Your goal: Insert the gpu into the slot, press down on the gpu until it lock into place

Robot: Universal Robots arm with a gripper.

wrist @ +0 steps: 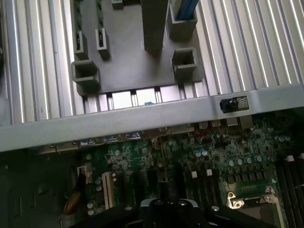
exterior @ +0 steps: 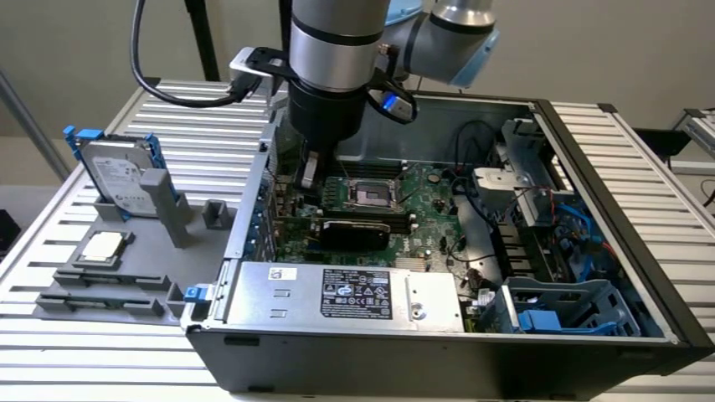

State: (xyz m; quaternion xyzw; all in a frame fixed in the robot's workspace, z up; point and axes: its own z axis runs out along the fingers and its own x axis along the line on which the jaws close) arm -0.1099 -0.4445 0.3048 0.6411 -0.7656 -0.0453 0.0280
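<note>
GPU [exterior: 355,232] x1 sits on mobo [exterior: 430,219], arm [exterior: 331,67] above it.

Exterior view: even, soft daylight-like light, pale wall bright, no hard shadows. Ribbed aluminium table top [exterior: 100,335] reflects mild sheen at lower left. Open black computer case [exterior: 447,352] interior dimmer (darkest under grey robot arm [exterior: 330,59]). Wrist view: dimmer, slightly soft overall; bright streaks of glare on ribbed metal in upper part; green circuit board [wrist: 190,156] in shade, lower edge near-black, blurred.
</note>
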